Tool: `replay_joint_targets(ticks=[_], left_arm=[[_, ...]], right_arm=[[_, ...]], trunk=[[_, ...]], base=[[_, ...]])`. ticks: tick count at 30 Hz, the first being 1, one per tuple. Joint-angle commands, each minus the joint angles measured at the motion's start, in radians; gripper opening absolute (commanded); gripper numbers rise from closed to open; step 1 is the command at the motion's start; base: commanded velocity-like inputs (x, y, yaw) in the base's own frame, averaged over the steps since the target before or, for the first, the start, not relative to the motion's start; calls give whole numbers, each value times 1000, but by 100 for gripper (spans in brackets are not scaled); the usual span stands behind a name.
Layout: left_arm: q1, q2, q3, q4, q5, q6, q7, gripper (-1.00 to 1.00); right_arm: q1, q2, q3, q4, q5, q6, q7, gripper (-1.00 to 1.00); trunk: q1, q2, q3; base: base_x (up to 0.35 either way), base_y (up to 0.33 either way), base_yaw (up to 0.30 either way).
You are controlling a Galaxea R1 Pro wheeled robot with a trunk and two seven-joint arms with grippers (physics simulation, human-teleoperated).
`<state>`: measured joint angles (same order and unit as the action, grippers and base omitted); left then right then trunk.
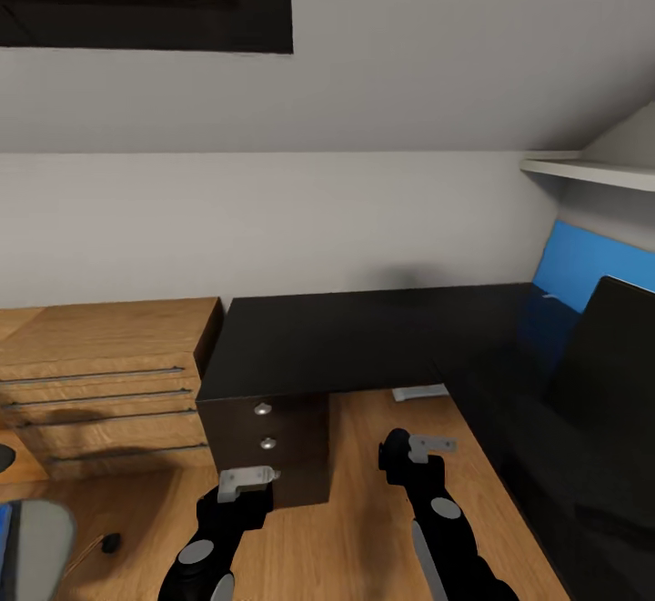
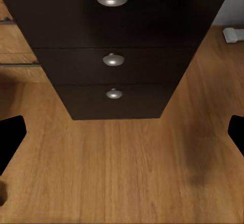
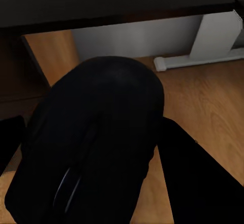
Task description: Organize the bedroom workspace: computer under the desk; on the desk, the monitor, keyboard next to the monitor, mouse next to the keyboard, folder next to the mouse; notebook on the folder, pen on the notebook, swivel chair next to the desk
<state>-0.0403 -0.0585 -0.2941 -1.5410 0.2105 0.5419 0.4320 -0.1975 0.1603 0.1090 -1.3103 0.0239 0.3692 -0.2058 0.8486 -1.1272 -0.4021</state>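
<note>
right gripper (image 1: 428, 445) carries the mouse (image 3: 96, 137); the desk (image 1: 364, 337) lies ahead and above it.

in the right wrist view the rounded black mouse sits between the two dark fingers, pinched from both sides, its long axis running along the fingers. from this gripper the glossy black desk top is forward and higher, its white leg (image 3: 216, 33) just beyond the mouse; the monitor (image 1: 609, 355) stands further to the right on the desk's side wing, with the blue wall panel (image 1: 582, 265) behind it. the left gripper (image 1: 247, 481) hangs spread and empty, facing the dark drawer unit (image 2: 114, 56) with silver knobs straight ahead. the right arm is the nearer one to the monitor, so i judge the next move to be a lift up and right onto the desk. the swivel chair (image 1: 41, 546) sits far left of the left gripper.
</note>
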Motion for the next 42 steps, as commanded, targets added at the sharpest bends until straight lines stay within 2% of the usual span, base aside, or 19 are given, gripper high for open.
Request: replay_joint_targets(ticks=[1,7,11,26,34,42], left_arm=[[-1,0,-2,-1,10,3,10,100],[-1,0,-2,0,10,3,10,100],[-1,0,-2,1,10,3,10,100],[-1,0,-1,1,10,3,10,100],[-1,0,-1,1,10,3,10,100],[-1,0,0,1,10,3,10,100]], right_arm=[[0,0,1,-2,2,7,-6,-100],[0,1,5,-1,1,7,-16,-100],[0,1,23,-1,1,7,-40,-100],[0,1,25,0,1,7,-43,-100],[0,1,46,0,0,7,-42,-100],[0,-1,47,0,-4,7,-40,-100]], trunk=[[0,-1,-1],[0,-1,-1],[0,-1,-1],[0,-1,-1],[0,-1,-1],[0,-1,-1]], base=[[1,2,279],[0,1,280],[0,0,280],[0,0,280],[1,0,276],[190,116,61]])
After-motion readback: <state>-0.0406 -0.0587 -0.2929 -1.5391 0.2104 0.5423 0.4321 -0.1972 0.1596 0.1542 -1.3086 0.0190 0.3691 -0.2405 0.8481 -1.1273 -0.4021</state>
